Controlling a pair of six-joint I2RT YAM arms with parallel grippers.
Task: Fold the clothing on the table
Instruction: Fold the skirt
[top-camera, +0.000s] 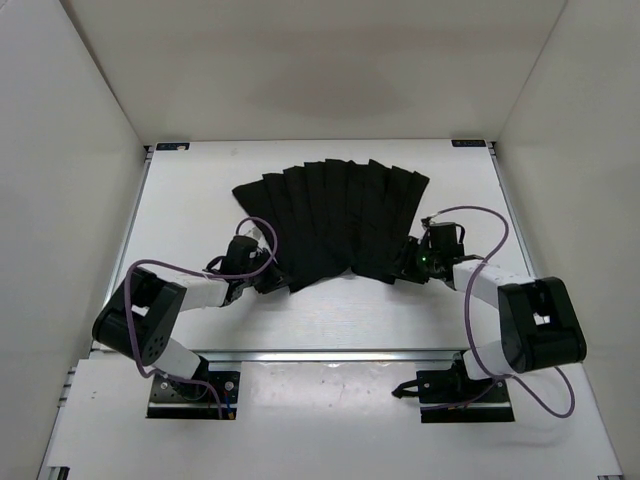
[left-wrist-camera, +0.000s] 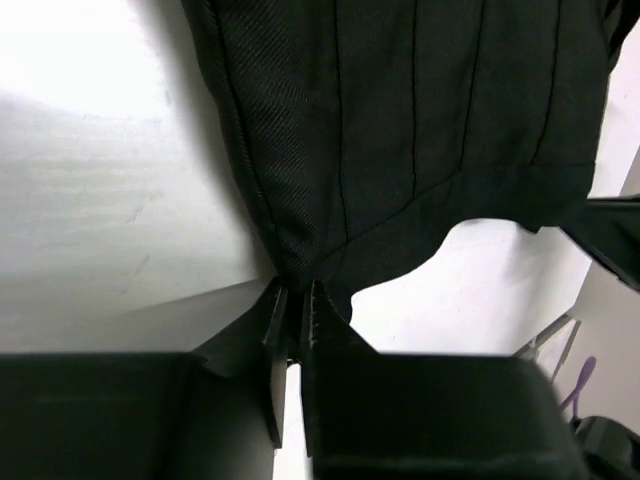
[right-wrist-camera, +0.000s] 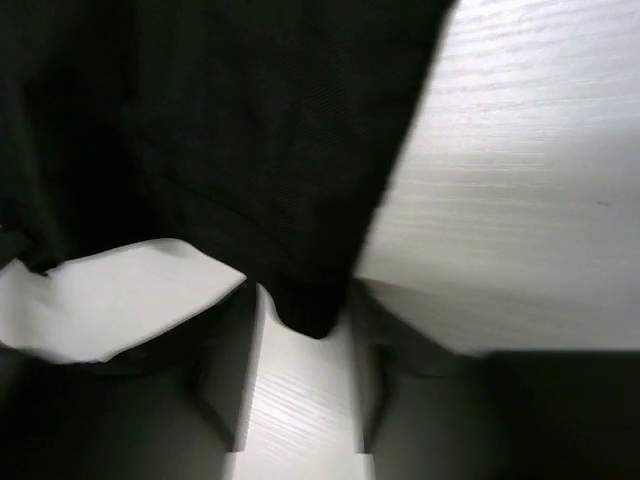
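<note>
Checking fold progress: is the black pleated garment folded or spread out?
Spread. The clothing lies fanned flat on the table, pleats side by side, nothing doubled over.

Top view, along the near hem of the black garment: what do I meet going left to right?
left gripper → clothing → right gripper
</note>
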